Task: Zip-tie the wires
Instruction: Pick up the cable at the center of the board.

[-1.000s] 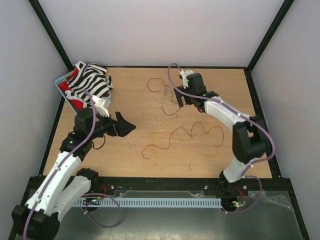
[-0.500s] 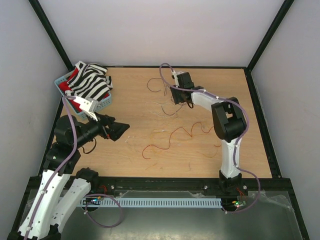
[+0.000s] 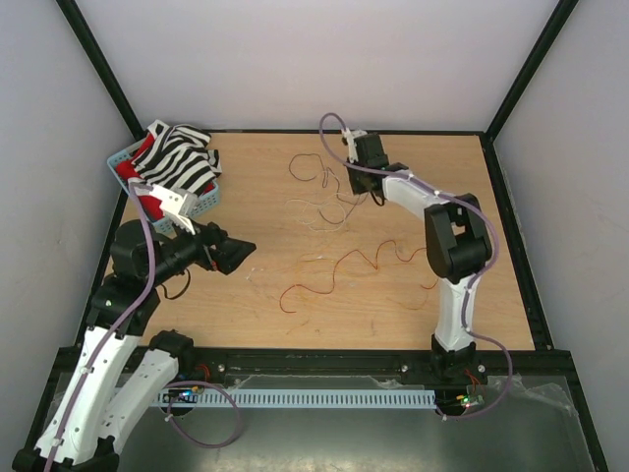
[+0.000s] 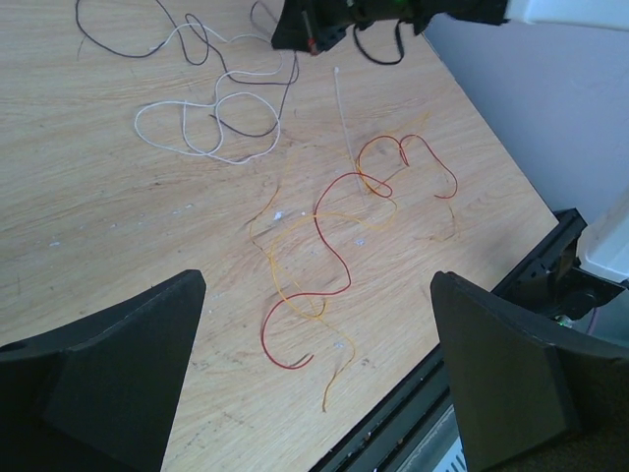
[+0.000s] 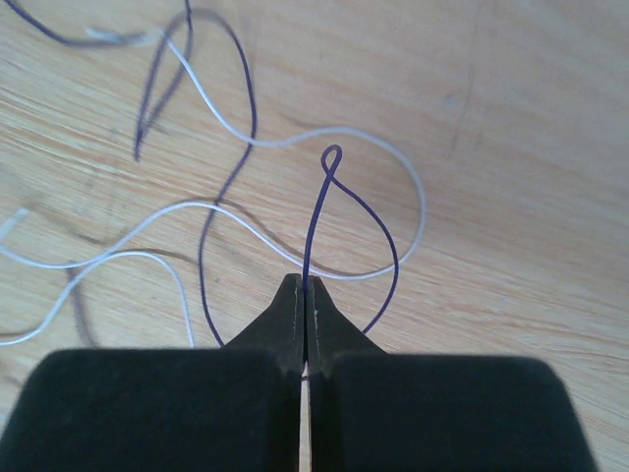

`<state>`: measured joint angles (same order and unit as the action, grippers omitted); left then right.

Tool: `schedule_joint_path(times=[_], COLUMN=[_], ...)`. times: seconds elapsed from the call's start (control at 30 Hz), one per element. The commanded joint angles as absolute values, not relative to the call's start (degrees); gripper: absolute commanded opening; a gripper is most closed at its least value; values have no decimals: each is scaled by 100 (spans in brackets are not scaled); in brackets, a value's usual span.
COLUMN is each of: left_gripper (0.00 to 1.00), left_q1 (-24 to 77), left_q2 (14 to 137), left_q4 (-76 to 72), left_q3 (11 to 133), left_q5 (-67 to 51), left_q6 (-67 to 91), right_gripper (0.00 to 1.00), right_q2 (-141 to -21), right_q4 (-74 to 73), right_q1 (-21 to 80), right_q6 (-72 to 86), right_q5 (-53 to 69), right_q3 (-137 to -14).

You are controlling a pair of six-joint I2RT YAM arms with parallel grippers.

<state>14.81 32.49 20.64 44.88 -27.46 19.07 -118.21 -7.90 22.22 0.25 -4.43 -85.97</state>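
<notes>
Near-left, the left arm crouches with its elbow folded, the left gripper (image 3: 234, 254) aimed rightward above the worktop (image 3: 236, 324), fingers spread wide, nothing between them. Mid-worktop, the red wire (image 4: 334, 258) snakes in loose loops, tangled with a fine orange wire (image 4: 273, 270). Beyond, the zip tie (image 4: 342, 108) lies flat, a straight pale strip, its long axis running from those loops toward the right gripper (image 5: 305, 287). Far back, the right arm reaches over, fingers pinched tight on a dark wire (image 5: 327, 177), with a curly white wire (image 5: 295, 139) beside it
</notes>
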Motion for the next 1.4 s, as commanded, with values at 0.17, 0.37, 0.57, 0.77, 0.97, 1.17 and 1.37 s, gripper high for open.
schedule_joint_path(times=[0.17, 0.37, 0.57, 0.77, 0.97, 1.17, 1.37], left_gripper=[99, 99, 99, 99, 99, 99, 97], left_q1=[1442, 1441, 1424, 1425, 1425, 1519, 2231], left_q2=[3863, 4498, 5075, 5501, 5918, 6543, 7115], left_q4=[1708, 1528, 1009, 413, -488, -1200, -1714], left_q3=[5227, 5796, 6019, 6103, 6427, 6966, 7328], left_q5=[-2754, -2849, -2871, -3084, -3691, -4378, -4517], left_q6=[1784, 1621, 1658, 1934, 2302, 2638, 2294], right_gripper=[0, 0, 0, 0, 0, 0, 0], right_q2=[-10083, -9384, -8895, -8911, -8789, -8501, -8099], right_q4=[-730, -308, 468, 436, 131, -156, -55], right_q1=[2212, 2212, 2207, 2210, 2208, 2208, 2230], right_q6=[-77, 16, 190, 453, 731, 1477, 2034], right_q5=[141, 707, 1173, 1469, 1649, 1933, 2038], right_q3=[-9078, -9652, -10033, -10924, -10839, -10246, -9397])
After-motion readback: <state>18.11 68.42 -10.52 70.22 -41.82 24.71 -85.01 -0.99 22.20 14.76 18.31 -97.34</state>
